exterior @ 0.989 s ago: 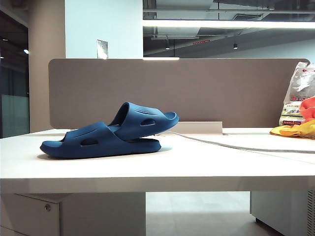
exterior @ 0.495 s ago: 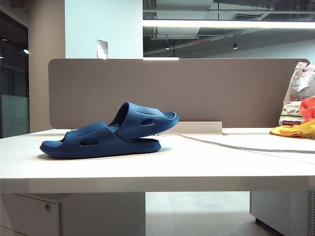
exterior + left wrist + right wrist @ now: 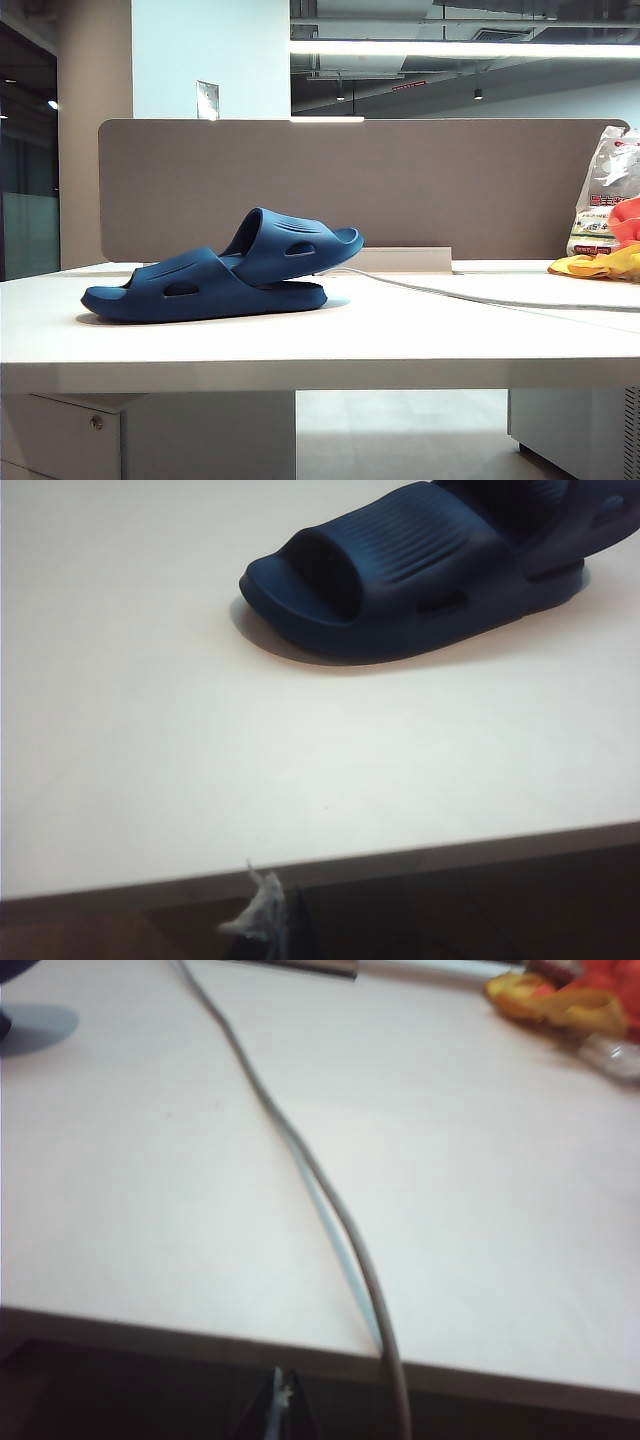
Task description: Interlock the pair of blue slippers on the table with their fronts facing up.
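The pair of blue slippers (image 3: pixel 225 268) lies interlocked on the white table (image 3: pixel 400 340), left of the middle. One slipper (image 3: pixel 190 285) rests flat; the other (image 3: pixel 295 245) is tucked into it and leans up at an angle. The left wrist view shows the flat slipper (image 3: pixel 400 575) with its ribbed strap and open toe, far beyond the table's front edge. My left gripper (image 3: pixel 270 925) is shut, holding nothing, in front of that edge. My right gripper (image 3: pixel 283 1400) is also shut and empty, in front of the front edge near a cable. Neither gripper shows in the exterior view.
A grey cable (image 3: pixel 300 1160) runs across the table (image 3: pixel 480 1210) and over its front edge; the exterior view shows the cable (image 3: pixel 470 292) too. A grey-brown divider panel (image 3: pixel 400 180) stands behind. Yellow and orange cloth (image 3: pixel 605 262) and a printed bag (image 3: pixel 605 185) sit at the far right.
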Robot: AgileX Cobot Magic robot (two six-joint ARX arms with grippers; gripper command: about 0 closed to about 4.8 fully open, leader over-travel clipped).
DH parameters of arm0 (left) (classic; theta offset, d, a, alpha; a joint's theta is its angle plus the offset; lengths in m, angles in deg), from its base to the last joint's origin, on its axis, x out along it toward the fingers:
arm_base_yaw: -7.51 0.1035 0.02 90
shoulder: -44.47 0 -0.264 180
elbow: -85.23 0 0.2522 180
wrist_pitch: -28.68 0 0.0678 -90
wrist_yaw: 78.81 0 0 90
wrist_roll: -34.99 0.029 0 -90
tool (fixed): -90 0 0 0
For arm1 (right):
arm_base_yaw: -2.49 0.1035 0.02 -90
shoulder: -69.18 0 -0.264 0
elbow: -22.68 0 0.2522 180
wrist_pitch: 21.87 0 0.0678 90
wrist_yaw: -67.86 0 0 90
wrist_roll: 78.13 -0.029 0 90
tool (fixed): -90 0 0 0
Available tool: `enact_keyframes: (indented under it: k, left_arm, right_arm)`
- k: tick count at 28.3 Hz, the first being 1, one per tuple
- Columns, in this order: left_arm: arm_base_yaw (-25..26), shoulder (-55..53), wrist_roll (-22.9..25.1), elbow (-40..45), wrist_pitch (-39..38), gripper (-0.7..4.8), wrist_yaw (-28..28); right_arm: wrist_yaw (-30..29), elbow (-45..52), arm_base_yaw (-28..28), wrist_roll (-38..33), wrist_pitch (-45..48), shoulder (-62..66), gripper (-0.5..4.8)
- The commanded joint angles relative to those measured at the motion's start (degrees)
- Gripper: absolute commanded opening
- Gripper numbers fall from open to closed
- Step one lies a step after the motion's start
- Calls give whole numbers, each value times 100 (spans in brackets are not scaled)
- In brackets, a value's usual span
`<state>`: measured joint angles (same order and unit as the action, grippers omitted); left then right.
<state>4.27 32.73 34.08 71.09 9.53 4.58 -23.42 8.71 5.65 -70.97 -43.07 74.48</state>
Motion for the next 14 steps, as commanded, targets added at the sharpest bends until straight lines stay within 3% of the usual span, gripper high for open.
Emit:
enact_keyframes:
  k: [1, 14]
  left_arm:
    - [2, -4, 4, -13, 31, -5, -7]
    - [2, -4, 7, -13, 28, -5, -7]
  right_arm:
    - [9, 2, -22, -11, 138, -177, -1]
    - [11, 2, -22, -9, 210, -511, -1]
